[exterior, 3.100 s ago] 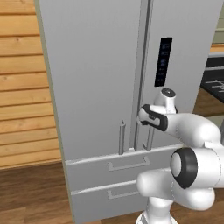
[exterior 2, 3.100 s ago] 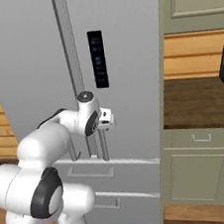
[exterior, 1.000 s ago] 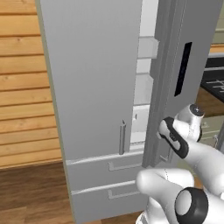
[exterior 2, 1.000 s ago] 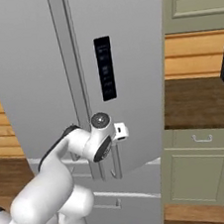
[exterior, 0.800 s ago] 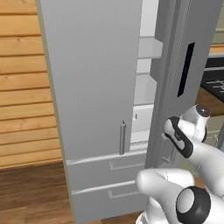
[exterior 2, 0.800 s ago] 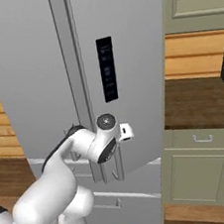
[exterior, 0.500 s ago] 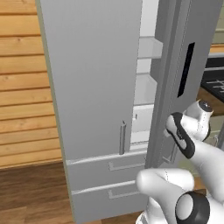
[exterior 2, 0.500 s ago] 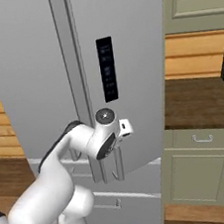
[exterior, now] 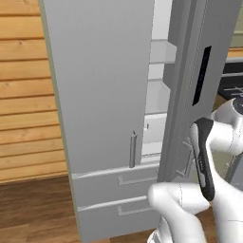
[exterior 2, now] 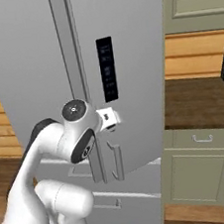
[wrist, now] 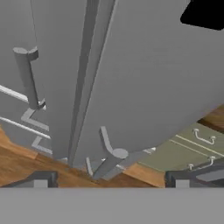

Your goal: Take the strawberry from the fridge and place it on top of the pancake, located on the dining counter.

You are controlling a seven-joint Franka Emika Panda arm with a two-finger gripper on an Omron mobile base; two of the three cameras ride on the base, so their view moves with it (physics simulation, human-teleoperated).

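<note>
In the left base view I am looking at the fridge [exterior: 104, 95] with its right door [exterior: 199, 71] swung partly out, so the white shelves [exterior: 159, 90] are showing in the gap; I cannot find the strawberry on them from here. In the right base view the hand [exterior 2: 110, 120] is sitting just beside the door's bar handle [exterior 2: 115, 161], and this view is showing the door front with its dark panel [exterior 2: 107, 69], not the interior. In the hand view the fingertips [wrist: 41, 179] are standing spread wide, holding nothing, with the handle [wrist: 107, 157] between and ahead of them. I think I should be widening the door fully before reaching in, keeping the arm off the door's edge.
</note>
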